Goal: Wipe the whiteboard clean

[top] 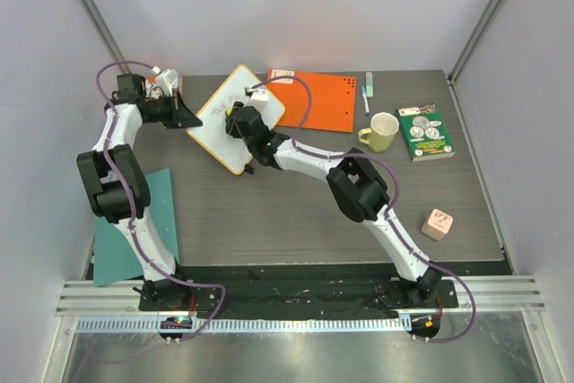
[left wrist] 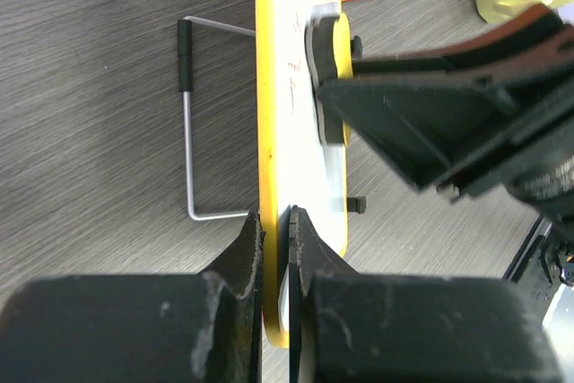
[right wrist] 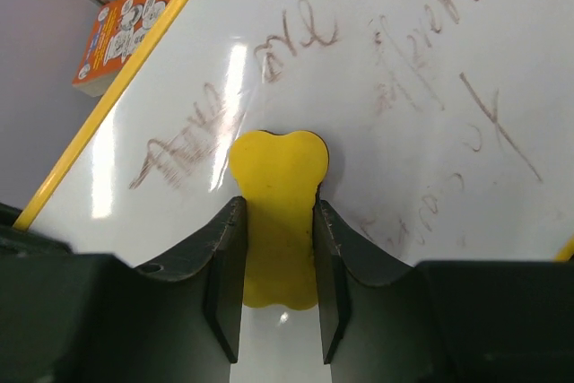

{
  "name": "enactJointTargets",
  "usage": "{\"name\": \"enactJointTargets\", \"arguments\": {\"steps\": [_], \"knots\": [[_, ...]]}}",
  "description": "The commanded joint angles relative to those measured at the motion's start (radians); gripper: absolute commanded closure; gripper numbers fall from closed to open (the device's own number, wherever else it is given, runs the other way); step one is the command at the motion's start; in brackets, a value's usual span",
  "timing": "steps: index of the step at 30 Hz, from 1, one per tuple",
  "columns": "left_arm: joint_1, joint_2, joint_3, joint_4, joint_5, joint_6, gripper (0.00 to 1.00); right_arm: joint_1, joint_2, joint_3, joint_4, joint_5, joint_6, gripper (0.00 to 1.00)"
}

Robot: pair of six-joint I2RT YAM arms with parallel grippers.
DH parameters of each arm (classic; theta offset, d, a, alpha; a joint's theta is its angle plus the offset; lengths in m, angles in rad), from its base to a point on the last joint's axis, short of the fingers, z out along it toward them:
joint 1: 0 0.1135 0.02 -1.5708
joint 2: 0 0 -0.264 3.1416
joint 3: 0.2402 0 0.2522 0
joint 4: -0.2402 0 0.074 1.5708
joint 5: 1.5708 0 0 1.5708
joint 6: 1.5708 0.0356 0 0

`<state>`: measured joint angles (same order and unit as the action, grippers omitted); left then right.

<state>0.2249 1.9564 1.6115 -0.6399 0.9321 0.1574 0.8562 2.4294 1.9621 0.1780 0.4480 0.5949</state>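
Note:
The whiteboard [top: 218, 132] with a yellow rim stands tilted at the back left of the table. My left gripper [top: 190, 117] is shut on its left edge; in the left wrist view [left wrist: 276, 221] the jaws pinch the yellow rim [left wrist: 265, 132]. My right gripper [top: 235, 121] is shut on a yellow eraser [right wrist: 278, 221] and presses it on the board face. Smeared dark handwriting [right wrist: 296, 42] covers the whiteboard [right wrist: 359, 6] above and on both sides of the eraser. The eraser also shows in the left wrist view [left wrist: 328, 69].
An orange sheet [top: 314, 100], a marker [top: 367, 96], a pale yellow mug [top: 382, 132] and a green book [top: 425, 131] lie at the back right. A pink cube [top: 438, 223] sits at the right. A teal sheet [top: 139, 230] lies at the left. A wire stand [left wrist: 190, 114] projects behind the board.

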Motion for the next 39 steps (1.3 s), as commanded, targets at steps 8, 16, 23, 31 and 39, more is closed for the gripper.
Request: {"name": "enactJointTargets", "arguments": {"steps": [8,16,23,31,39], "knots": [[-0.052,-0.053,0.013,-0.060,0.002,0.085,1.00,-0.091,0.080,-0.109,-0.186,-0.071,0.146,0.99],[-0.050,-0.050,0.027,-0.073,-0.004,0.090,1.00,-0.005,0.043,-0.143,-0.081,-0.138,0.024,0.99],[-0.052,-0.051,0.024,-0.075,-0.003,0.091,1.00,0.102,0.022,-0.147,-0.080,-0.155,-0.016,0.99],[-0.055,-0.056,0.018,-0.083,-0.004,0.097,1.00,0.142,0.054,0.012,-0.160,-0.141,-0.056,0.99],[-0.062,-0.077,0.002,-0.092,-0.009,0.116,1.00,0.075,0.137,0.245,-0.273,-0.138,-0.015,0.99]]}}
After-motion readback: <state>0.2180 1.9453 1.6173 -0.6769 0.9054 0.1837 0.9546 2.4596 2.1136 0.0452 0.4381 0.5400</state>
